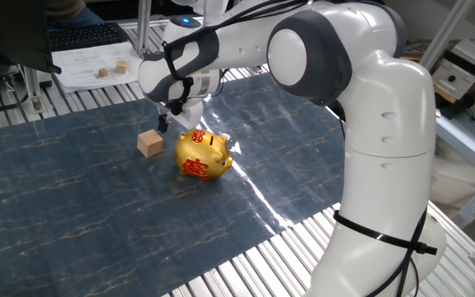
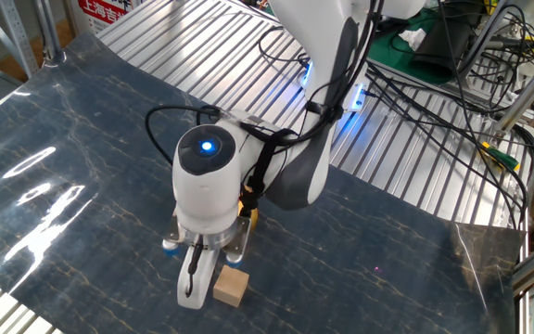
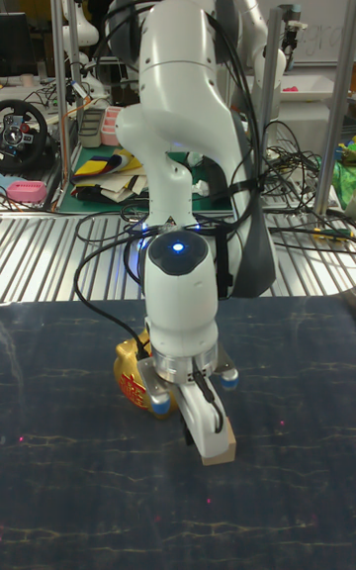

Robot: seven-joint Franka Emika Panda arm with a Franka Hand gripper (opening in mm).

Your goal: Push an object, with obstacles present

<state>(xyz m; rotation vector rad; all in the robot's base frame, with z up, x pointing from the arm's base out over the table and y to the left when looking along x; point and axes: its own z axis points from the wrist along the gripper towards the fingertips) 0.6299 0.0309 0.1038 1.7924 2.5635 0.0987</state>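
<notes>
One fixed view: piggy bank (image 1: 202,153) (gold) beside cube (image 1: 149,143).

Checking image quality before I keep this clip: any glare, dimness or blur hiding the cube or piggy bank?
One fixed view: glare streak on the mat, clear of the cube and piggy bank. Other fixed view: glare patches at left, piggy bank hidden behind the arm. Tall fixed view: dim and soft.

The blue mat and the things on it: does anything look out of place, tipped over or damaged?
Nothing stands out. The gold piggy bank stands upright on the blue mat, the small wooden cube sits flat beside it, apart from it, and the gripper hangs close behind the cube. No spill or damage shows.
</notes>
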